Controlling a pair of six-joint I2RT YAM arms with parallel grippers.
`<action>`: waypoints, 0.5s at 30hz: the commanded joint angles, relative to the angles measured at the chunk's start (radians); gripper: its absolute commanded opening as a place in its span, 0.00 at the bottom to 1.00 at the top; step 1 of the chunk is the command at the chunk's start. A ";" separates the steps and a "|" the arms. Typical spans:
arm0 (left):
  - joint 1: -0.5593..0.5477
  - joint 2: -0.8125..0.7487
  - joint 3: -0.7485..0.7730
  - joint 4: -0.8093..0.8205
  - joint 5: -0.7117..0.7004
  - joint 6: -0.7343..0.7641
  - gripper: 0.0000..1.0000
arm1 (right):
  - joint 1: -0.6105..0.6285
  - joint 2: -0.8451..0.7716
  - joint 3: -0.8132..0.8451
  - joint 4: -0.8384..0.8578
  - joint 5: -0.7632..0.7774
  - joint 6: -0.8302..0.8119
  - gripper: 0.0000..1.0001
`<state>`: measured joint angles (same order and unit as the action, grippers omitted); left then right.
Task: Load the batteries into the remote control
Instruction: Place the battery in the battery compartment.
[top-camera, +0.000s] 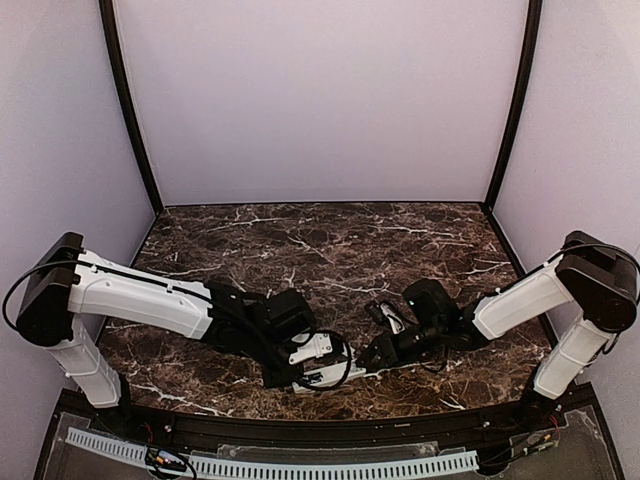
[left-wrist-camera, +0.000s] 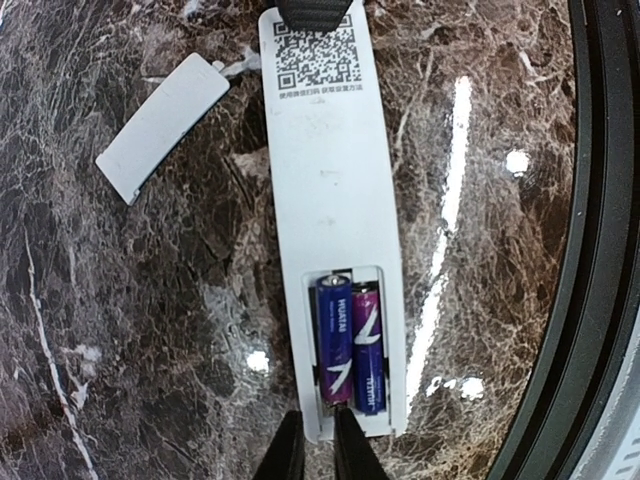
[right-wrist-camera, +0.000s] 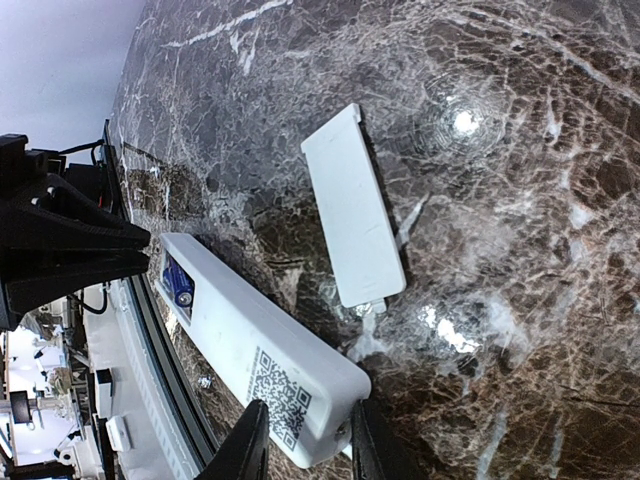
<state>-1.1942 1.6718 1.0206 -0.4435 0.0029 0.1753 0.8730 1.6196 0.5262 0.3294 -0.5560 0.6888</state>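
Note:
The white remote control (left-wrist-camera: 330, 170) lies back-up near the table's front edge, QR code at one end and open battery recess at the other. Two blue-purple batteries (left-wrist-camera: 335, 340) (left-wrist-camera: 367, 350) lie side by side in the recess; the bluer one sits slightly higher. My left gripper (left-wrist-camera: 318, 425) is almost shut, its tips over the recess-end corner by the bluer battery's end. My right gripper (right-wrist-camera: 305, 430) is part open around the QR end of the remote (right-wrist-camera: 240, 340). In the top view both grippers (top-camera: 300, 378) (top-camera: 375, 355) meet at the remote (top-camera: 335, 378).
The separate white cover plate (left-wrist-camera: 160, 125) lies flat on the marble beside the remote; it also shows in the right wrist view (right-wrist-camera: 352, 205). The table's black front rail (left-wrist-camera: 600, 250) runs close along the remote's other side.

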 joint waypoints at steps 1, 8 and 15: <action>-0.006 -0.004 0.048 0.014 0.036 0.006 0.12 | 0.017 0.011 -0.005 0.029 -0.004 -0.006 0.28; -0.007 0.054 0.094 0.042 0.051 0.012 0.11 | 0.017 0.008 -0.007 0.029 -0.005 -0.008 0.28; -0.007 0.084 0.122 0.056 0.061 -0.039 0.11 | 0.017 0.003 -0.014 0.036 -0.006 -0.003 0.28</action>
<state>-1.1961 1.7504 1.1183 -0.3908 0.0425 0.1719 0.8730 1.6196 0.5251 0.3302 -0.5564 0.6888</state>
